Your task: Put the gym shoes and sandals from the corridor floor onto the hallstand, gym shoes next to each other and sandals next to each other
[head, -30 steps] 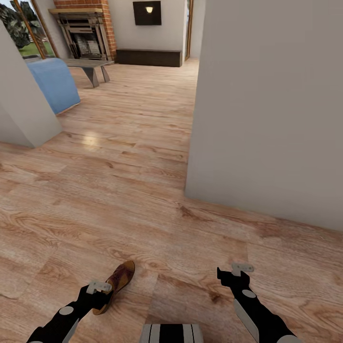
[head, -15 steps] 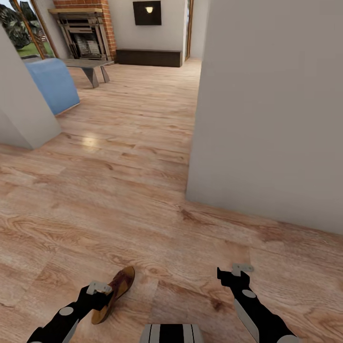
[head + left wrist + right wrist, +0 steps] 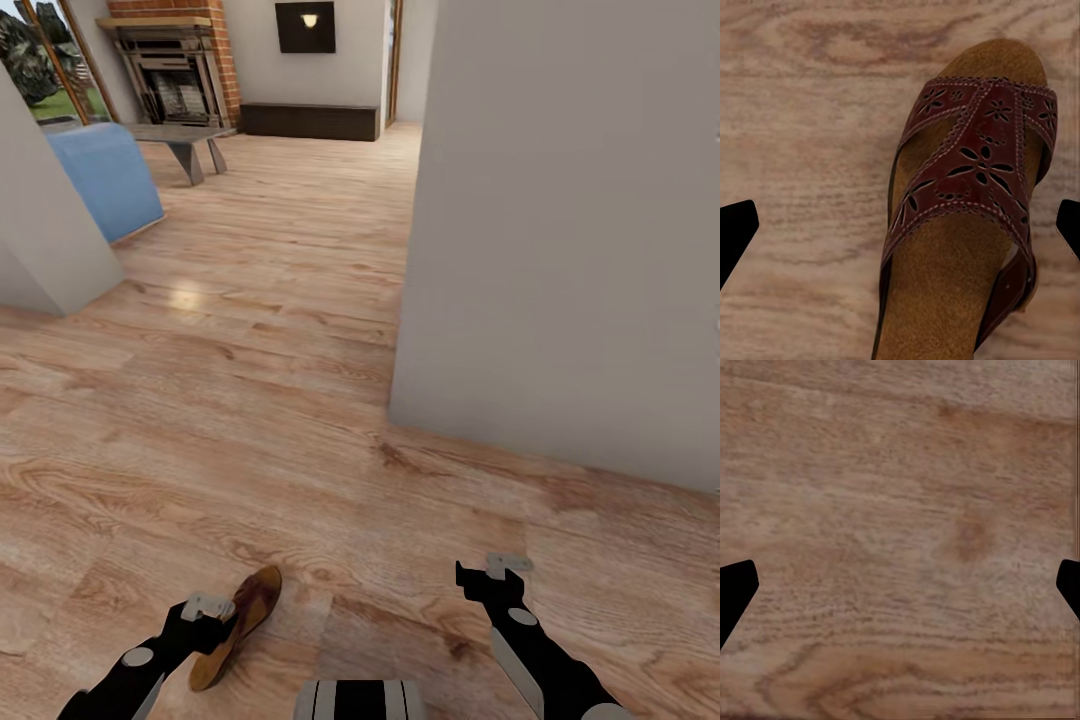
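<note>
One brown sandal (image 3: 960,217), flower-cutout strap, tan insole.

A brick fireplace (image 3: 170,60) stands at the far wall. Just before it sits a grey bench (image 3: 185,140), a blue seat (image 3: 105,180) beside that. A dark low cabinet (image 3: 312,120) lies right of the fireplace.

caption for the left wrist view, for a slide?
Open left gripper above a brown cut-out sandal on the wood-plank floor.

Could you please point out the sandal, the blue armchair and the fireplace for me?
sandal (image 3: 967,172): left wrist view, on its dark brown cut-out strap.
blue armchair (image 3: 105,180): head view, on its near side.
fireplace (image 3: 170,75): head view, on its dark opening.
</note>
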{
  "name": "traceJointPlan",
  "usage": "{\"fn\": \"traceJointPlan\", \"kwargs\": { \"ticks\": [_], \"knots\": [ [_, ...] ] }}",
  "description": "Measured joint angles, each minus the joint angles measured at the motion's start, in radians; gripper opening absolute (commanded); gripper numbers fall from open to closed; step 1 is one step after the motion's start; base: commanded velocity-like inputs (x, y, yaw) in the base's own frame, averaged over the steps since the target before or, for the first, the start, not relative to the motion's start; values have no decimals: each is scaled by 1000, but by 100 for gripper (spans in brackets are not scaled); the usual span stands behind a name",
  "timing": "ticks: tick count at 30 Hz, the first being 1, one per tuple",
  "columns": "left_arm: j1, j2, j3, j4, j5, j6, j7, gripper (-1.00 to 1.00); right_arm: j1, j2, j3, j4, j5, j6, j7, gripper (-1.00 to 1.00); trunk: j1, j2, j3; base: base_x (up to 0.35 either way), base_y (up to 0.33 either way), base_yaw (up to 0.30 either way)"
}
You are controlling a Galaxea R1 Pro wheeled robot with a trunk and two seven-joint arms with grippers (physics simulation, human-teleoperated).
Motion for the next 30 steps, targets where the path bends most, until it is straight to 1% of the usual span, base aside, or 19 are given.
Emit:
{"fn": "traceJointPlan", "kwargs": {
  "ticks": [5,11,25,30],
  "knots": [
    [1,0,0,0,0,-1,0,100,0,0,0,-1,0,0,0,100,0,0,0,2,0,-174],
    [1,1,0,-1,0,-1,0,100,0,0,0,-1,0,0,0,100,0,0,0,1,0,-75],
    [1,1,0,-1,-1,0,0,100,0,1,-1,-3,0,-1,0,100,6,-3,-54,0,0,-12],
    [1,1,0,-1,-2,-1,0,100,0,0,-3,-7,-1,-1,0,100,6,-3,-54,0,0,0]
  ]
}}
